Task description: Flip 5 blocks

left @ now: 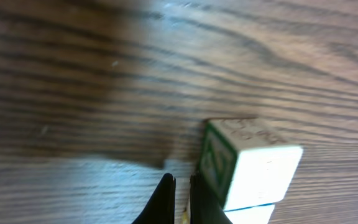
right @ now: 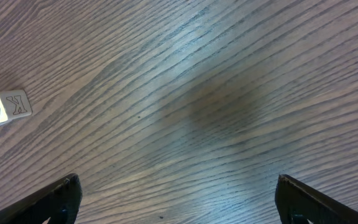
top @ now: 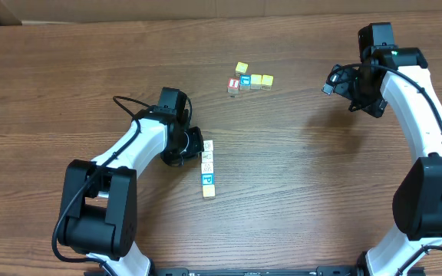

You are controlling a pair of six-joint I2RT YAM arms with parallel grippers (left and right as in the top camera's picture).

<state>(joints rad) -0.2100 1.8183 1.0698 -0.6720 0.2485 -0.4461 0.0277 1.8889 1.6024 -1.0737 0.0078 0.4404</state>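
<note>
Just beside the closed left fingers [left: 162, 200], the green-sided block [left: 253, 165]; right fingers [right: 58, 199] wide apart.

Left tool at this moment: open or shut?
Shut. The left wrist view shows the left tool with its fingers almost together, only a sliver between them, just beside the green-faced block.

Dark wood-grain bench [top: 298, 192]. Five blocks [top: 208, 167] lie mid-bench in one touching row running from far to near. At its near end are a blue block [top: 208, 179], then a yellow block [top: 209, 191]. A cube cluster [top: 250, 80] lies nearer the far edge.
</note>
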